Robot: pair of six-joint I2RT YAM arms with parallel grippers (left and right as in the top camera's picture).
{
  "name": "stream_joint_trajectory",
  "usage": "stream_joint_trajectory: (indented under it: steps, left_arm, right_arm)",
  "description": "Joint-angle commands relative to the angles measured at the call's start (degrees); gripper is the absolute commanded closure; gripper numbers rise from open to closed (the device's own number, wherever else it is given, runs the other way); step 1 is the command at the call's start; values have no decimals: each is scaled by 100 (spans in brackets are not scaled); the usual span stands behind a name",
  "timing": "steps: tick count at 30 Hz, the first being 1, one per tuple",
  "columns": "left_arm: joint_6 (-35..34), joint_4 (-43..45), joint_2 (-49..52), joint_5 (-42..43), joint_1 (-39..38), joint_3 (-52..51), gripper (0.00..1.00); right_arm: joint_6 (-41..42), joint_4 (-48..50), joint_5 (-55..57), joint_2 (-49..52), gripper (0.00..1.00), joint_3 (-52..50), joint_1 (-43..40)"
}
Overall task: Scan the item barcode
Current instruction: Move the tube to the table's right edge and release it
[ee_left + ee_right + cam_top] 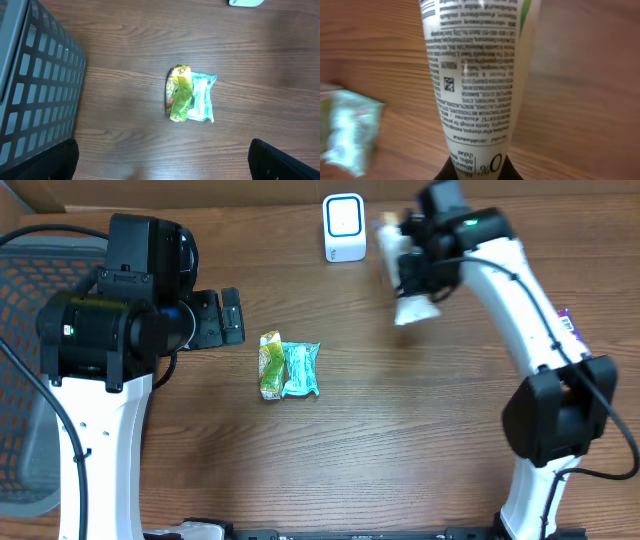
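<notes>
At the far edge of the table [400, 450], toward the right arm's side, the right gripper [477, 170] was clamped on the middle of a white tube [475, 75]. The tube was held clear of the wood. The scanner [343, 227] stood upright just beside it, toward the left arm's side.

Finding on the key relation: from overhead the tube's long axis ran roughly far-to-near, and the scanner lay off to the side of that axis, not at either end. The right arm was plainly the nearer one and the only one carrying the item.

The printed face with its small square code [449, 83] was turned to the wrist camera. A striped patch at the top edge of that view may be the barcode, though it was cut off. Whether any code faced the scanner could not be told, as the overhead view of the tube was blurred.

Judgement: the coming move calls for carrying the tube away from the scanner and setting it down.

The left gripper [222, 318] stood wide apart and held nothing, beside the basket [35, 90]. A green packet [270, 364] and a teal packet [300, 369] lay touching at mid-table, well apart from both arms.
</notes>
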Motion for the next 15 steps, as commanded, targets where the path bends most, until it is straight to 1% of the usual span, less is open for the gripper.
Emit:
stream_joint_trajectory:
  steps: [1, 4, 9, 12, 15]
  left_arm:
    - [-81, 4, -9, -13, -2, 17, 0]
    - [-81, 4, -9, -13, -2, 17, 0]
    - [-81, 4, -9, -15, -2, 17, 0]
    - [-81, 4, -9, -13, -2, 17, 0]
    - [-81, 4, -9, -13, -2, 17, 0]
  right_arm:
    - [-181, 55, 345, 28, 96, -560, -341]
    - [-267, 315, 772, 28, 96, -1231, -675]
    - [-286, 686, 1141, 28, 96, -2293, -1113]
    - [-280, 782, 1311, 28, 96, -2603, -1311]
    - [-160, 719, 1311, 28, 96, -2638, -1502]
